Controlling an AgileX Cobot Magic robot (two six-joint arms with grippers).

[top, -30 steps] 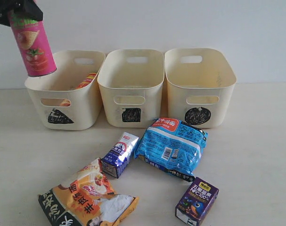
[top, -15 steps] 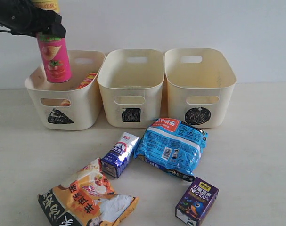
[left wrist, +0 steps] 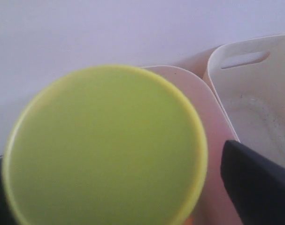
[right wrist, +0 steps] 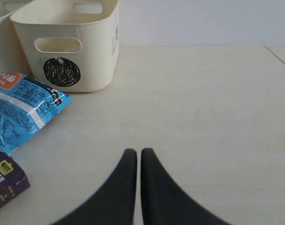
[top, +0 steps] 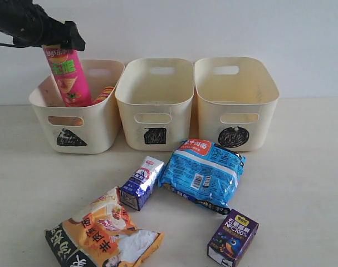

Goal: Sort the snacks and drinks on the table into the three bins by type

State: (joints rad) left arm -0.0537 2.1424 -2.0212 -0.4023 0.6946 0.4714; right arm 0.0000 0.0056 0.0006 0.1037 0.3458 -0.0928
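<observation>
— Where do we see the pink tube point(top: 68, 78)?
— Tilted, its lower end inside the triangle bin point(top: 52, 119), beside the yellow-orange tube point(top: 103, 94). Our left hand point(top: 60, 39) is letting go of its top.
— And our right hand point(right wrist: 137, 159)?
— Pressed together over the worktop point(right wrist: 203, 93), near the circle bin point(right wrist: 95, 51).

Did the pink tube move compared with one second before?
Yes. The pink tube went down and rightward: its base, earlier above the left rim of the triangle bin, is now inside that bin, and the tube leans.

I read "NFC100%" on the dark purple carton point(top: 233, 238). Black scribbled signs mark the triangle bin point(top: 70, 137), square bin point(top: 155, 135) and circle bin point(top: 234, 136).
</observation>
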